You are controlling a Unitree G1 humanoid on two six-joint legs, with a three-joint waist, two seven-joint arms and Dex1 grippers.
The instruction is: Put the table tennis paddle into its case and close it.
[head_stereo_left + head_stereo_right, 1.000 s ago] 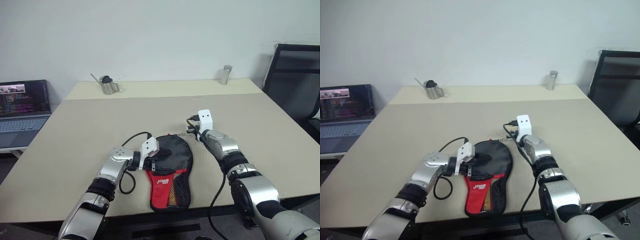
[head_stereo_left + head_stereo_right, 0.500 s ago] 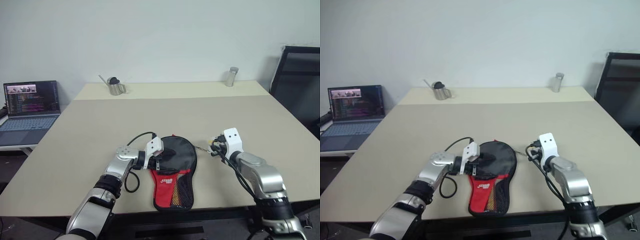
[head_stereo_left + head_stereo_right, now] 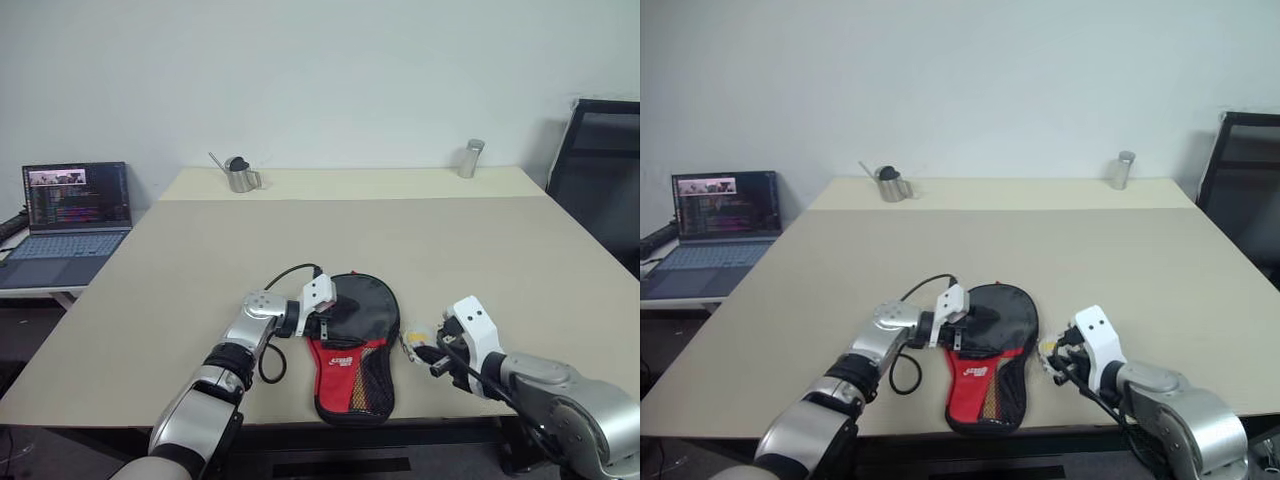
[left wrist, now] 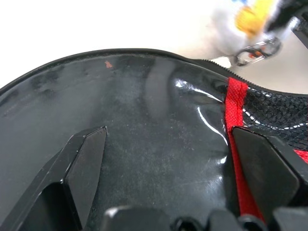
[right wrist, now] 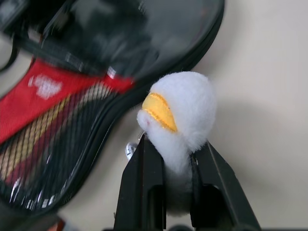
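Case (image 3: 355, 345) lies flat near the front edge of the worktop (image 3: 200, 250), round black end away from the robot, red mesh end toward it. It looks soft and light, so it could slide or bunch up when pulled. The left end effector (image 3: 338, 312) is spread wide and rests on the shiny black part, pinning it down. The right end effector (image 5: 168, 163) pinches a fluffy white and yellow charm (image 5: 180, 113), just beside the case's edge. That charm looks like a good handle for tugging the zipper.
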